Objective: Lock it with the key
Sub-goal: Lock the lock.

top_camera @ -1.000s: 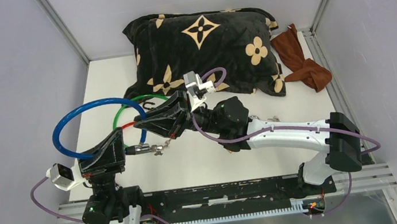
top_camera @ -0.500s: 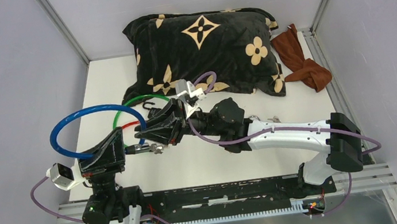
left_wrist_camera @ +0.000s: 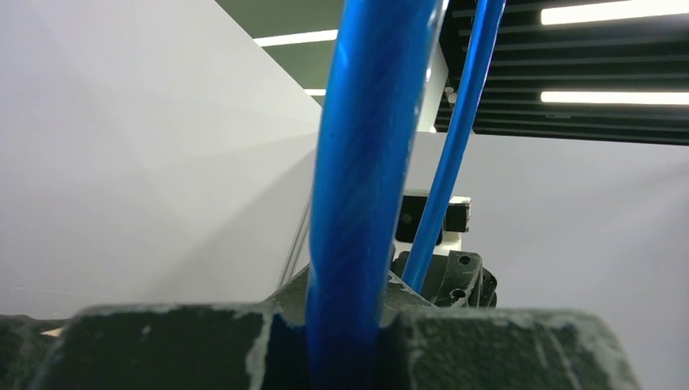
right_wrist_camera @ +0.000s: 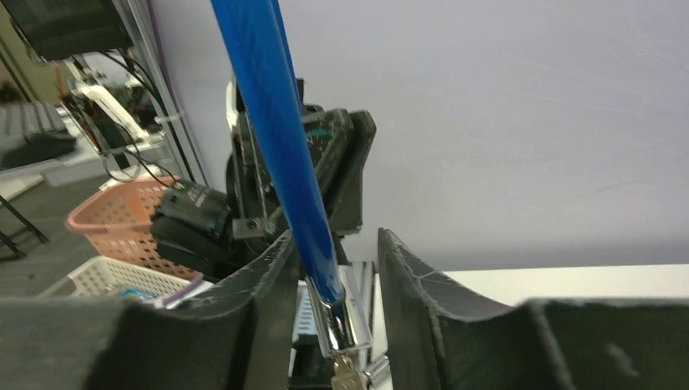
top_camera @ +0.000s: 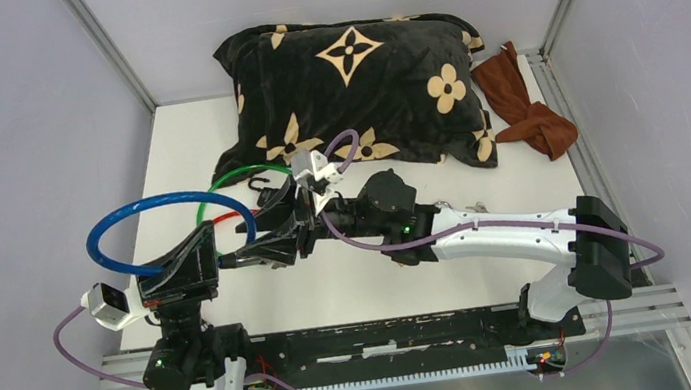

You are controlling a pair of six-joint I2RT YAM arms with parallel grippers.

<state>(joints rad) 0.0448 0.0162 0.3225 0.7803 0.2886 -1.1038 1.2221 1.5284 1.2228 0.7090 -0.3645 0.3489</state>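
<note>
A blue cable lock loops up off the table. My left gripper is shut on its cable, which fills the left wrist view between the pads. My right gripper is open around the lock's silver barrel; the fingers stand either side with a gap on the right. The key hangs from the barrel's lower end at the frame's bottom edge. In the top view the right fingers hide the barrel and key.
A green cable, a red cable and a black hook lie behind the grippers. A black flowered pillow and a brown cloth are at the back. An orange basket stands off the table.
My right gripper has moved down, coming around the lock barrel and covering the key. The left arm and blue loop have barely moved.
</note>
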